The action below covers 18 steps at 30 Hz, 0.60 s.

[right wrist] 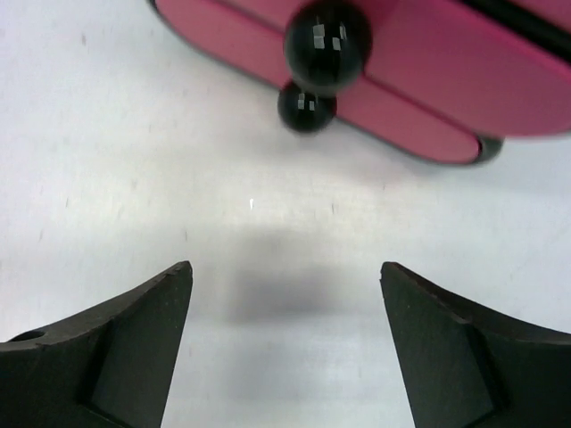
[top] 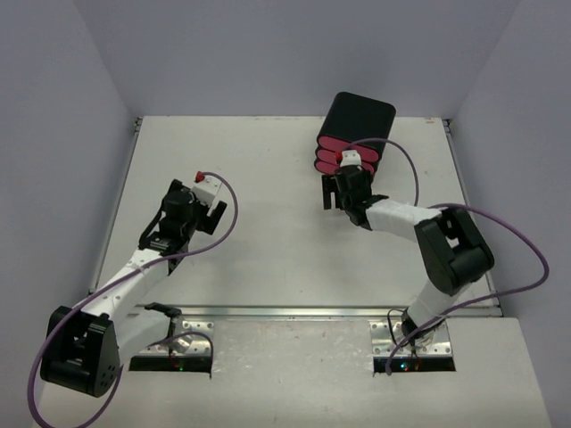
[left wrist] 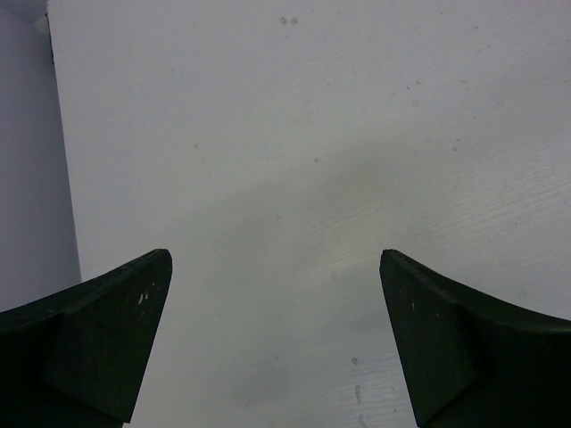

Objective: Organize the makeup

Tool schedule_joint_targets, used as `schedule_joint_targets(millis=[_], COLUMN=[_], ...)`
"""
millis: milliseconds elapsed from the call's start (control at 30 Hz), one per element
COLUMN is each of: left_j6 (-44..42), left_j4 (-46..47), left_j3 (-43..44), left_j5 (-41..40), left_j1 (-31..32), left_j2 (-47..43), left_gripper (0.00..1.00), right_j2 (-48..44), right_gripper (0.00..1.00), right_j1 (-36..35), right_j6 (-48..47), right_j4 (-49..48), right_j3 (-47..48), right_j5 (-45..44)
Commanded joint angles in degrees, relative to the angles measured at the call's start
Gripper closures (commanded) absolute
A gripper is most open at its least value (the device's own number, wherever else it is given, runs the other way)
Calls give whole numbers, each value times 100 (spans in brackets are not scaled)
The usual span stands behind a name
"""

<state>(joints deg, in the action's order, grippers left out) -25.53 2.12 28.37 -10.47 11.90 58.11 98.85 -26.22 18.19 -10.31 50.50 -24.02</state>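
None of the makeup was in view; it presumably lay inside the black box (top: 358, 118) with three pink drawers (right wrist: 419, 80), all apparently shut. A tug on a round black knob (right wrist: 327, 40) might drag the unanchored box; the makeup's look could not be told. The right gripper (right wrist: 285, 334), jaws spread, faced the knobs; the left gripper (left wrist: 277, 343) hung spread over the white tabletop (left wrist: 312, 134).
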Motion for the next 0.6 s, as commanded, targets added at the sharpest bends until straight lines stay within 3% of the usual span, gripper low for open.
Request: schedule_joint_targets(millis=[0, 133, 233, 367, 433, 567], left_j6=[-153, -186, -188, -142, -69, 32], left_j4=[-62, -247, -400, -317, -317, -317], left_j3=[242, 92, -127, -313, -360, -407], left_j5=[-164, -391, -598, -453, -272, 116], left_j1=[-83, -110, -233, -568, -811, -1263], left_j2=[-276, -347, -386, -321, -226, -159], left_gripper=[0, 0, 0, 0, 0, 0], right_j2=[-1192, -2260, -2764, -3700, -3904, -4002], right_gripper=[9, 1, 1, 1, 1, 1], right_j1=[30, 188, 1033, 2645, 3289, 3446], right_j6=[206, 566, 1087, 1494, 1716, 1903], right_j4=[638, 1926, 2809, 2927, 2914, 2921], right_j3=[-528, -795, -867, -1684, -1989, -2178], right_j5=[883, 592, 382, 1001, 905, 524])
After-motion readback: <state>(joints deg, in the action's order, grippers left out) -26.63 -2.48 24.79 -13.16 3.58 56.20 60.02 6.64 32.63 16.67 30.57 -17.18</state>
